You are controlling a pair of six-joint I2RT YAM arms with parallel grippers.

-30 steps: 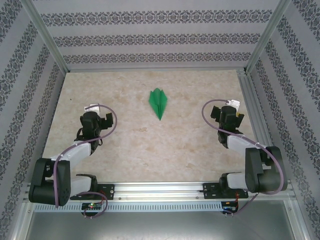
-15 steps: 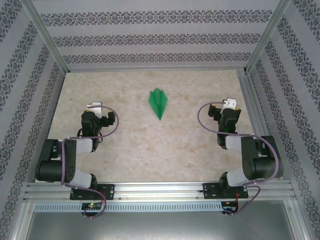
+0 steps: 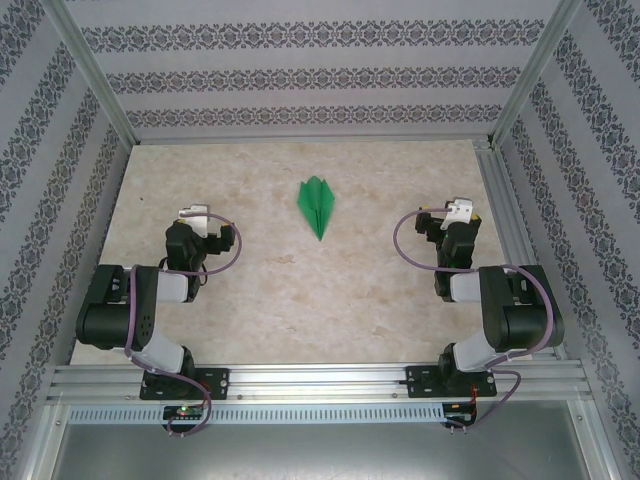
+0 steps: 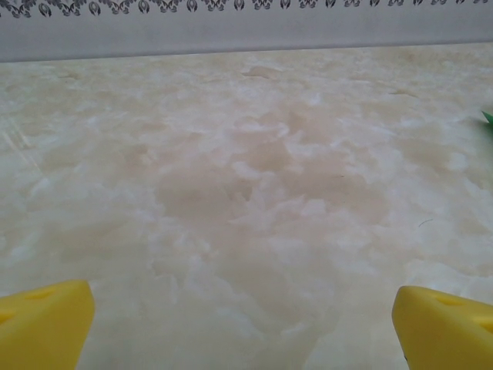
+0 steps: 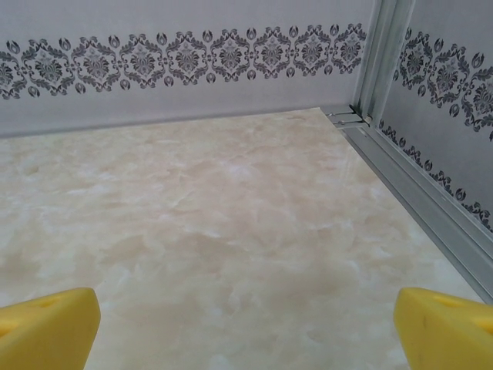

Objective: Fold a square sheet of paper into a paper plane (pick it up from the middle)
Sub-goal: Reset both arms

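Note:
The square sheet of paper lies folded as a bright green paper plane (image 3: 317, 205), a narrow dart with its point toward the near edge, flat on the marble-patterned table (image 3: 300, 300) at centre back. A sliver of the paper plane (image 4: 488, 117) shows at the right edge of the left wrist view. My left gripper (image 3: 203, 233) rests well to the plane's left, and the left gripper (image 4: 243, 327) is open, its yellow fingertips (image 4: 46, 324) wide apart over bare table. Off to the plane's right sits my right gripper (image 3: 450, 228); the right gripper (image 5: 243, 327) is open with nothing between its fingertips (image 5: 443, 324).
Patterned walls (image 3: 320, 75) enclose the table on three sides. An aluminium rail (image 5: 416, 193) runs along the right edge, close to the right gripper. Both arms are folded back near their bases at the front rail (image 3: 320, 380).
Both arms have shifted slightly away from their bases, with the grippers staying open. The paper plane has not moved.

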